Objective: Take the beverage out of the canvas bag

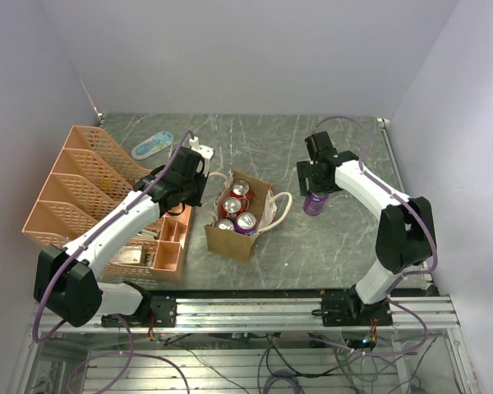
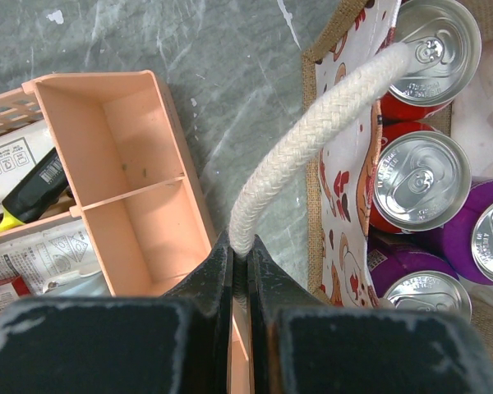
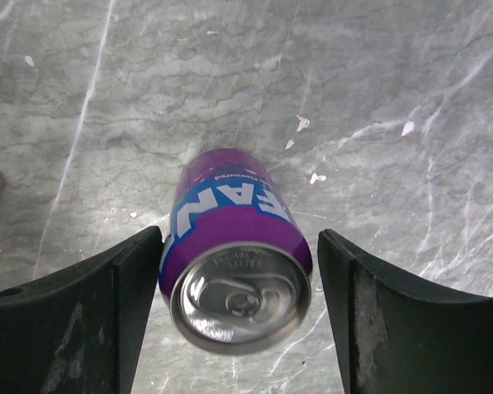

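Observation:
The canvas bag (image 1: 228, 240) stands open mid-table, with two red cans (image 1: 240, 189) and two purple cans (image 1: 246, 222) upright inside. My left gripper (image 1: 199, 176) is shut on the bag's left cream rope handle (image 2: 296, 156), and in the left wrist view (image 2: 240, 254) the rope is pinched between the tips. The patterned bag wall (image 2: 349, 197) and the can tops (image 2: 416, 176) lie to its right. A purple can (image 1: 314, 202) stands on the table to the right of the bag. My right gripper (image 3: 240, 240) is open around this can (image 3: 234, 246), its left finger close to the can and a gap at its right finger.
An orange plastic organizer (image 1: 82, 189) sits at the left, apart from the bag, and its small compartments (image 2: 123, 172) are below my left gripper. A blue-and-white object (image 1: 152, 145) lies at the back. Walls enclose the table.

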`<action>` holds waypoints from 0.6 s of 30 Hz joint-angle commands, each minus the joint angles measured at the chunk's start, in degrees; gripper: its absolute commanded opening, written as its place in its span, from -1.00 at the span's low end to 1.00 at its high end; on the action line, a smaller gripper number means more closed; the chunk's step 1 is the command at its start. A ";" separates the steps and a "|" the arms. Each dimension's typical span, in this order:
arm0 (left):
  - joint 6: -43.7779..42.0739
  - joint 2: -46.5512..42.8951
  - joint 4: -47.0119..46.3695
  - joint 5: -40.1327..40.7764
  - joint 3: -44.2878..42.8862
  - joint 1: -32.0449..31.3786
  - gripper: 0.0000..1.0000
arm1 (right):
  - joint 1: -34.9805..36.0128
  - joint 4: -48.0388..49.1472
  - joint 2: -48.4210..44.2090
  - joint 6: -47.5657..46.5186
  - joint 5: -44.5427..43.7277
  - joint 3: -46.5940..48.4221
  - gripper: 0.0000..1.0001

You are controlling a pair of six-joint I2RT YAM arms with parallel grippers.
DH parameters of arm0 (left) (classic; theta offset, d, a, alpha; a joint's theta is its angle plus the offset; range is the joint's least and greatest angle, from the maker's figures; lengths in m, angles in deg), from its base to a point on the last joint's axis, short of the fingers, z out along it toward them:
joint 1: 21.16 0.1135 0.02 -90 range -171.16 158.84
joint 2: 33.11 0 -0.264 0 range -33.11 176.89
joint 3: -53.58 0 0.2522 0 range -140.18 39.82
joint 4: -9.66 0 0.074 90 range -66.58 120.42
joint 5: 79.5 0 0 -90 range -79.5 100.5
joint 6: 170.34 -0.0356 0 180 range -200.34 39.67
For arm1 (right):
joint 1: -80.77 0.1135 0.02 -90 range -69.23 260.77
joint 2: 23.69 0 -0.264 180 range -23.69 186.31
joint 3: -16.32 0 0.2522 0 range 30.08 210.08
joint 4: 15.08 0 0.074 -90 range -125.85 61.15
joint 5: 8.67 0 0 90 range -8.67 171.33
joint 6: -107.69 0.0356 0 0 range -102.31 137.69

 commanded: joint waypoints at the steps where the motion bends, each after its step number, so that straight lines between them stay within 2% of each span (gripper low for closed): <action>1: -0.44 0.23 0.45 -2.02 -0.09 -0.11 -0.86 | -0.08 2.98 -6.29 0.13 -2.50 -1.21 0.56; 6: -0.44 0.29 0.52 -1.39 -0.04 -0.11 -0.86 | -0.06 5.57 -11.13 0.45 -0.41 -2.93 0.67; 13: 0.03 0.59 1.28 0.82 0.02 -1.70 -0.86 | 2.98 9.43 -19.61 0.14 5.89 -6.96 0.69; 18: 0.00 1.51 2.56 4.02 -0.35 -4.71 -0.86 | 5.19 7.42 -22.95 -0.04 5.09 -3.68 0.69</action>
